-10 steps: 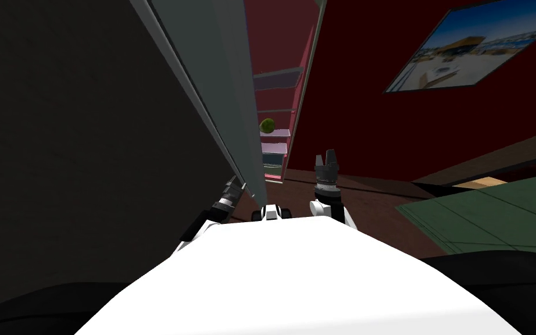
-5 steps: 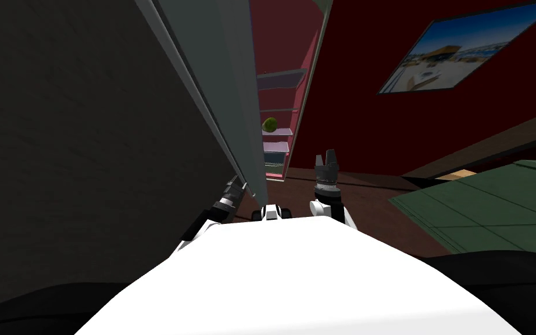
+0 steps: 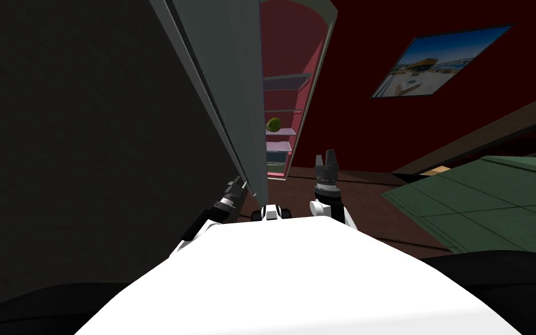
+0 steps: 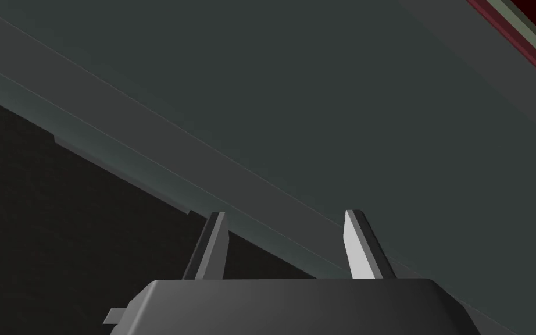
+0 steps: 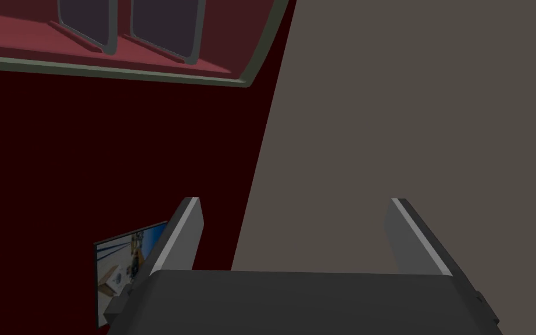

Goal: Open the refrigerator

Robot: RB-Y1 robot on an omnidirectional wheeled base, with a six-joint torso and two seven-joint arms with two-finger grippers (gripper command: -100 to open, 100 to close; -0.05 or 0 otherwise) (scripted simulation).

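The refrigerator's grey door (image 3: 220, 87) stands partly open, with its free edge toward me. Past it the pink-walled inside (image 3: 287, 52) shows shelves and a round green thing (image 3: 274, 124). My left gripper (image 3: 239, 185) is low at the door's edge. In the left wrist view its fingers (image 4: 357, 241) stand wide apart with the door's edge band (image 4: 272, 244) running beyond them; the gripper (image 4: 284, 232) is not shut on that edge. My right gripper (image 3: 327, 154) is raised to the right of the door, open and holding nothing (image 5: 293, 227).
A dark wall (image 3: 75, 145) lies to the left of the door. A dark red wall with a framed picture (image 3: 441, 61) is on the right. A green flat-topped piece of furniture (image 3: 493, 198) stands low at the right. Brown floor (image 3: 371, 198) lies between it and the refrigerator.
My view has turned: the picture and the green furniture slid left. The gap between door and refrigerator is a little wider. Both grippers keep their places before my chest.
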